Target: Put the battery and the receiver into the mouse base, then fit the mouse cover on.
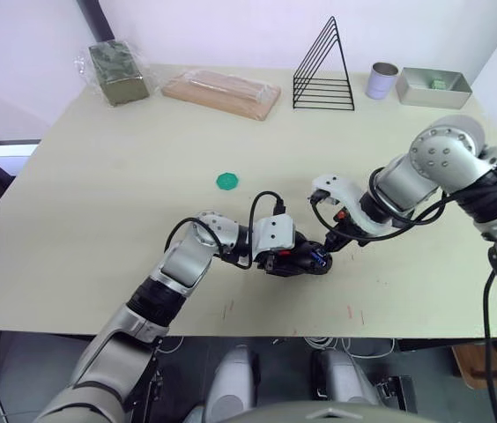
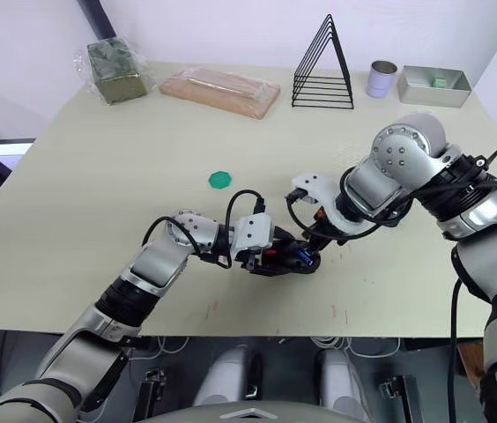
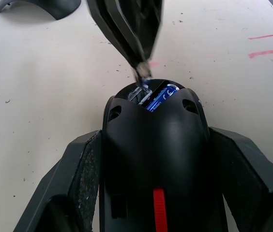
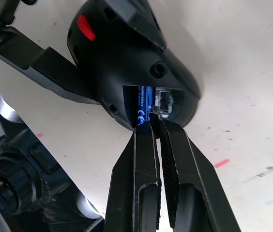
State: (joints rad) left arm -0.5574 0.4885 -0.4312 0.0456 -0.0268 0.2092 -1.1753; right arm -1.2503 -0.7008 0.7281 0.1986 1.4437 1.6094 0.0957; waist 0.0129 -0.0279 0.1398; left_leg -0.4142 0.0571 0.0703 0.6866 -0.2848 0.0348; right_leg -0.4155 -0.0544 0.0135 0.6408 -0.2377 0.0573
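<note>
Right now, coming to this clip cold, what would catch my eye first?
Near the table's front edge, the two grippers meet over the mouse base: the left gripper clamps its sides while the right gripper, fingers pinched together, pokes its tips into the open bay. The blue battery already lies in that bay, beside a small metal piece at the right fingertips, likely the receiver. The mouse cover lies apart on the table.
</note>
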